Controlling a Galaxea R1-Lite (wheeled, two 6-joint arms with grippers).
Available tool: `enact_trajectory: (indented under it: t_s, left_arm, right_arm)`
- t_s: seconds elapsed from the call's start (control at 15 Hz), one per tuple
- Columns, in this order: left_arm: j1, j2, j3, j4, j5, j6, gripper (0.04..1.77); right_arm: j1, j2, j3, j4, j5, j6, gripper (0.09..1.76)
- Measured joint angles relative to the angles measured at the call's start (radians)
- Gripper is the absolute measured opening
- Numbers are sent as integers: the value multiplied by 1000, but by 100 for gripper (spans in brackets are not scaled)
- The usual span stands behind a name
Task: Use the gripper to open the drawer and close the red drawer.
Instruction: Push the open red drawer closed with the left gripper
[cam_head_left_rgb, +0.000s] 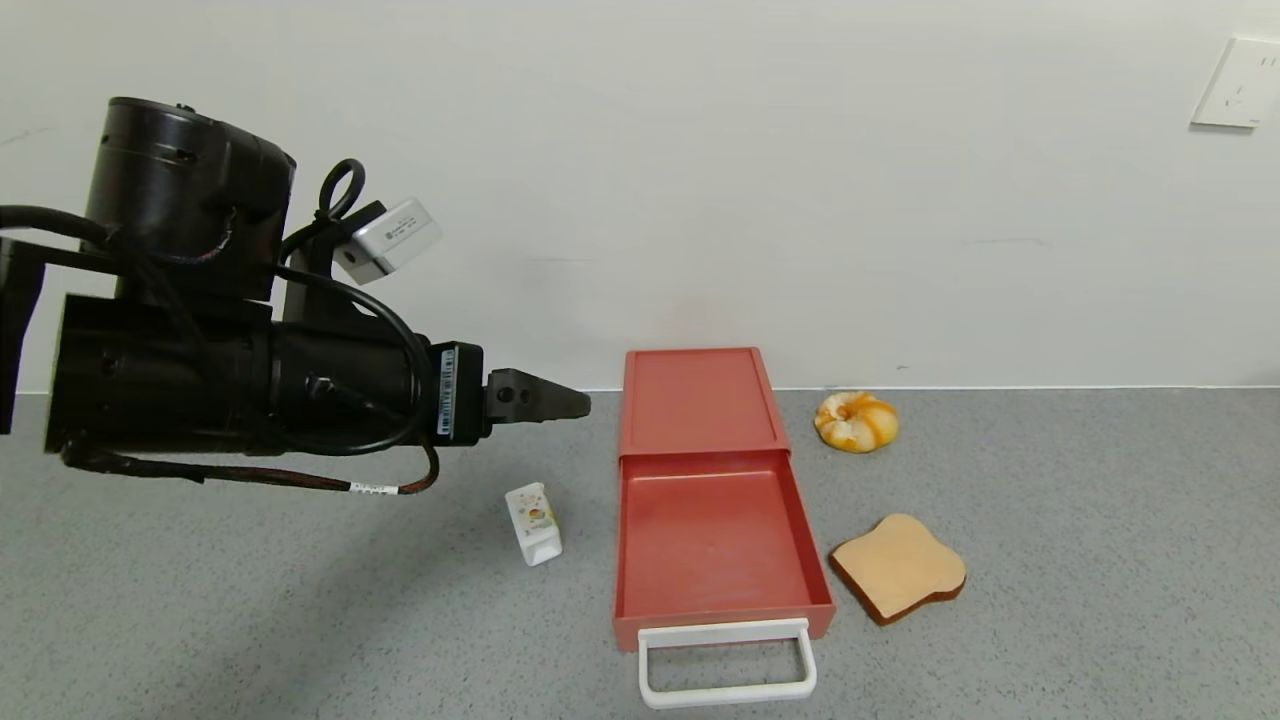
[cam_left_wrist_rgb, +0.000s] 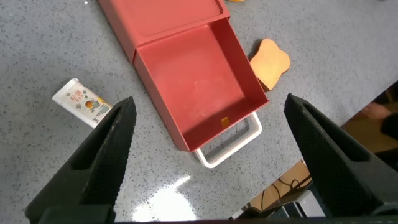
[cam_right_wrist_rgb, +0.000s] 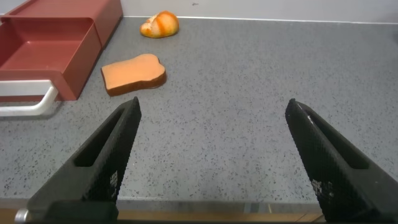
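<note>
**Inspector:** Drawer (cam_head_left_rgb: 715, 525) status first. It sits on the grey tabletop (cam_head_left_rgb: 1080, 560) near the middle of the scene, its salmon-red tray pulled well out toward the near edge, white loop handle (cam_head_left_rgb: 727, 662) leading. The tray is empty.

**Clerk:** So the opening half is done?

**Inspector:** I judge it so. The closing half is outstanding: the tray has yet to be pushed home under the housing at the far end.

**Clerk:** And the arms?

**Inspector:** The left gripper (cam_head_left_rgb: 560, 402) hangs raised, left of the drawer and clear of it, above a small white carton (cam_head_left_rgb: 533, 523). Its wrist view shows the jaws spread wide with nothing between them. The right gripper (cam_right_wrist_rgb: 211, 162) is low at the near right, jaws likewise wide apart and empty, with the handle off to its left.

**Clerk:** Anything in the way?

**Inspector:** A toast slice (cam_head_left_rgb: 898, 567) lies just right of the tray, a bread roll (cam_head_left_rgb: 856, 421) farther back. Neither touches the drawer.
</note>
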Motion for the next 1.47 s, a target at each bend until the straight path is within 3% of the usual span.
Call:
enact_trajectory:
  t_s: [0.2, 0.53, 0.67, 1.07, 1.47]
  left_arm:
    - [-28, 7, -16, 40, 26, -8, 172]
    - [-163, 65, -100, 167, 253, -121, 172]
    - [-212, 117, -175, 259, 312, -193, 172]
    - [-354, 327, -494, 638, 422, -455, 172]
    - [-453, 467, -558, 685, 458, -562, 172]
  right_arm:
    - [0, 0, 0, 0, 0, 0, 171]
    - [0, 0, 0, 0, 0, 0, 171]
    - [0, 0, 0, 0, 0, 0, 171]
    - [0, 0, 0, 0, 0, 0, 171]
    - [0, 0, 0, 0, 0, 0, 171]
